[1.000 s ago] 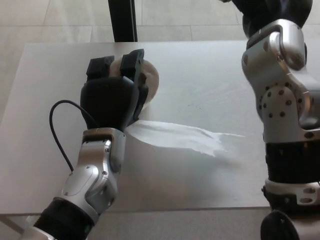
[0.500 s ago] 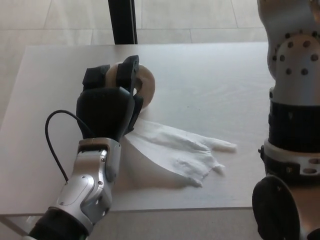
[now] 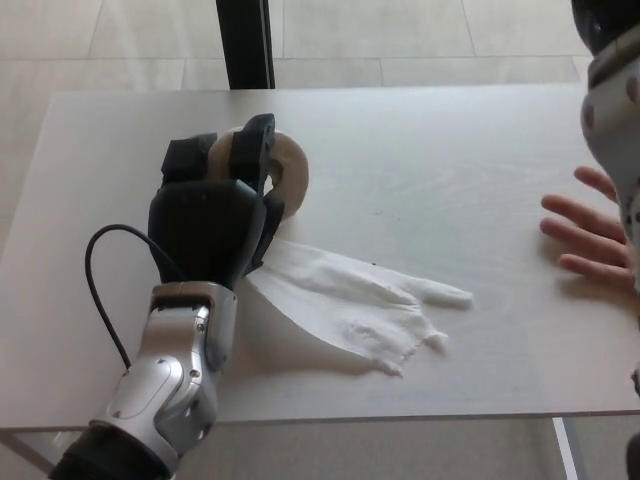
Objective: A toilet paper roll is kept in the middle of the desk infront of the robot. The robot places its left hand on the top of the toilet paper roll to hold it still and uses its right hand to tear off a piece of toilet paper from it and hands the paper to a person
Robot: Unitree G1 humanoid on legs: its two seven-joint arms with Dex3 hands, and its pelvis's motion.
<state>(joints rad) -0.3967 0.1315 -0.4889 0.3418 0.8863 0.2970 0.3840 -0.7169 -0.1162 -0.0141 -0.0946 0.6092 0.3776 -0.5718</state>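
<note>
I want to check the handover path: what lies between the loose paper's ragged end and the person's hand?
Only bare desk; the head view shows nothing between the paper and the person's hand.

Even, diffuse daylight; scene bright, slightly washed out. Pale desk [image 3: 420, 140] shows a soft sheen, no hard glare. Shadows faint and soft-edged: a light one under the crumpled toilet paper sheet [image 3: 350, 305], a darker one beneath the left hand [image 3: 210, 225]. Right arm casing [image 3: 615, 120] at the frame edge is close and blurred. Mid-frame reasonably sharp; slight overall softness, low resolution.
</note>
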